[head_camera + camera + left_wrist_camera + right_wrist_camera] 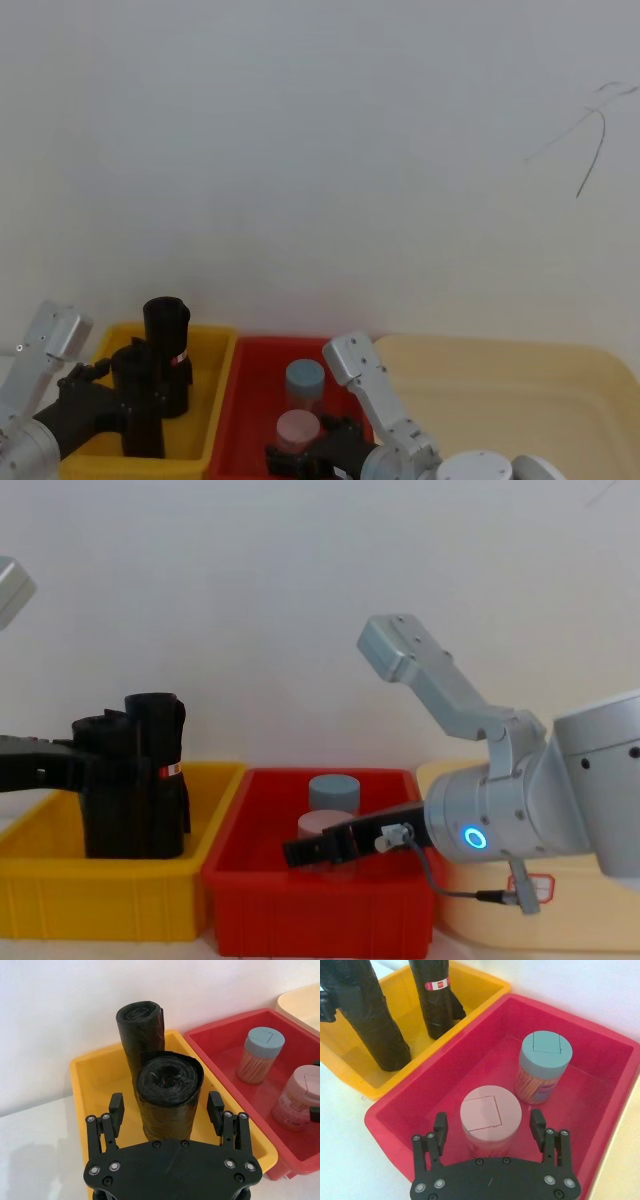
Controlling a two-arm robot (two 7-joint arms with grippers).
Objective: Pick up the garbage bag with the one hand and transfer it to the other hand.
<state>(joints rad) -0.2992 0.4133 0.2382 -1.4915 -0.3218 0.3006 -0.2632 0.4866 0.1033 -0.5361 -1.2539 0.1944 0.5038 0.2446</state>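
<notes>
Now, at the far left, we see the left end effector (166, 1103) low over the yellow bin (95, 1062), its two fingers (116, 1105) spread wide on either side of the garbage bag (167, 1077). A gap shows between each finger and the plastic, so it has hold of nothing. The garbage bag stands upright inside the yellow bin, on the robot's side of it. Just behind it, with a gap between them, stands a second black roll (436, 1000) with a small red-and-white label (436, 983) about halfway up, leaning a little. The yellow bin sits on the white surface (35, 1130).

Next to it, side against side, we find the red bin (560, 1017). It holds a pink-lidded jar (490, 1112) nearer the robot and a blue-lidded jar (546, 1052) farther back, both upright and a little apart. The right end effector (489, 1122) reaches into the red bin, its fingers wide apart around the pink-lidded jar without closing on it. A blue ring (474, 837) glows on its arm. Farthest right, beside the red bin, lies a cream tray (500, 380).
</notes>
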